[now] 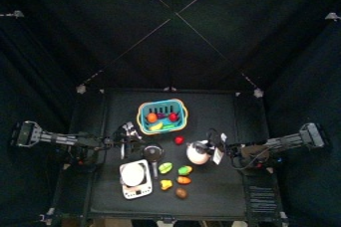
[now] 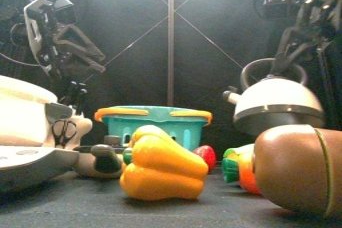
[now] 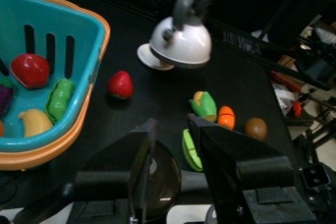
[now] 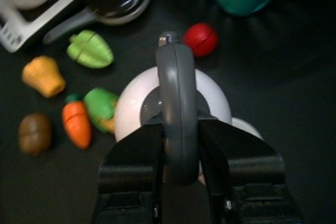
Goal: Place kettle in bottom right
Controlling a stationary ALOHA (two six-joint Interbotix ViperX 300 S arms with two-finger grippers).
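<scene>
The kettle, white and rounded with a dark arched handle, is right of the table's middle, beside the fruit pieces. In the front view the kettle rises behind the toys, and in the left wrist view the kettle is held above the tabletop. My right gripper is shut on the handle, one jaw on each side of it; the same gripper reaches in from the right. My left gripper hovers open and empty left of centre. The bottom right is bare black tabletop.
A teal basket with fruit stands at the back middle. A white square device sits front left. Loose toys lie between: a yellow pepper, a red strawberry, a brown piece and a carrot.
</scene>
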